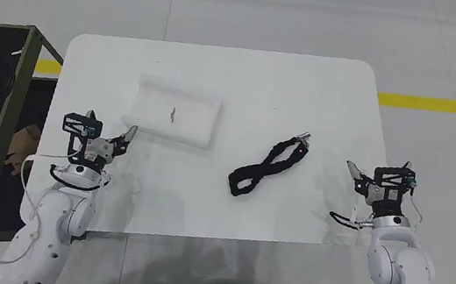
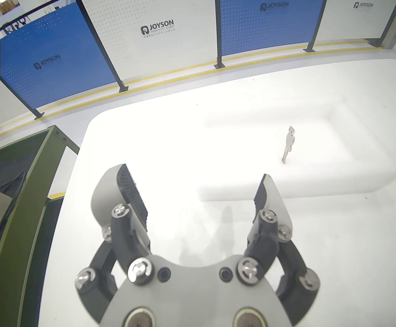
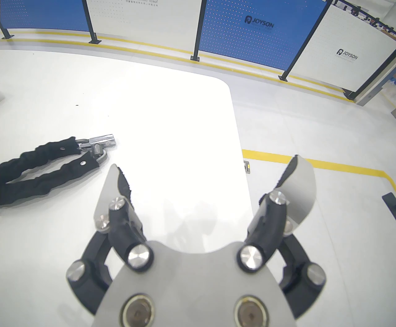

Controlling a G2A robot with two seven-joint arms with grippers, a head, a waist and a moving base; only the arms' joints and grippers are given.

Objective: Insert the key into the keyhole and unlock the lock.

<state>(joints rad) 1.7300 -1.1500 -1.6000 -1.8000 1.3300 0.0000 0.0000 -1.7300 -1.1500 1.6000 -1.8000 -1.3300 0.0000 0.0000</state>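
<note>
Key stands on end, leaning slightly, stuck in a white foam pad on the left half of the table. The left gripper hangs over the near-left edge with its fingers spread wide and nothing between them. From it the key lies farther off and a little to the right. Because the key's long axis runs nearly straight up, I'd expect a pinch from the side or from above across its flat faces. It looks thin, so a grab off to one side might just tip it out of the foam.

The lock, a chain in a black sleeve, lies twisted in a figure-eight near the table's middle, running from near-left to far-right. Its metal body sits at the far-right end. The right gripper is over the near-right edge, also splayed and empty, with the metal body to its left and slightly farther away. I can't make out the keyhole from here.

The left arm is clearly nearer the key and the right arm nearer the lock body. Nothing is grasped yet.
</note>
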